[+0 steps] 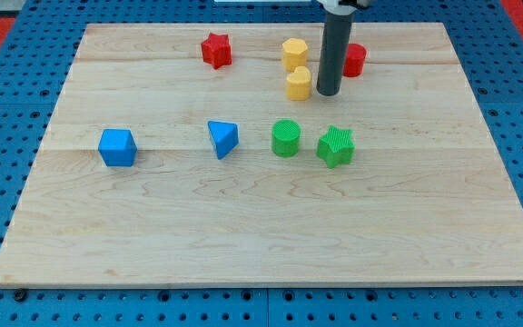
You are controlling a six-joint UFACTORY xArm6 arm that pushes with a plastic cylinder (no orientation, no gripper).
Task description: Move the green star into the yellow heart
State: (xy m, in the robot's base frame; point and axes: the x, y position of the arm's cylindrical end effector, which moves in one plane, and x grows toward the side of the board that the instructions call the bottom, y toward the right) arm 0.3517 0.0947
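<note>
My tip [327, 94] sat upper centre, just right of yellow heart [299, 83]; no gripper fingers, nothing held. Green star [336, 146] lay below tip, apart, beside green cylinder [286, 138].

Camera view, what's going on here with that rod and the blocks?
My tip rests on the wooden board near the view's top, just right of the lower yellow block, close enough that contact can't be ruled out. The green star sits apart, nearer the view's bottom, beside the green cylinder. The star is untouched.
</note>
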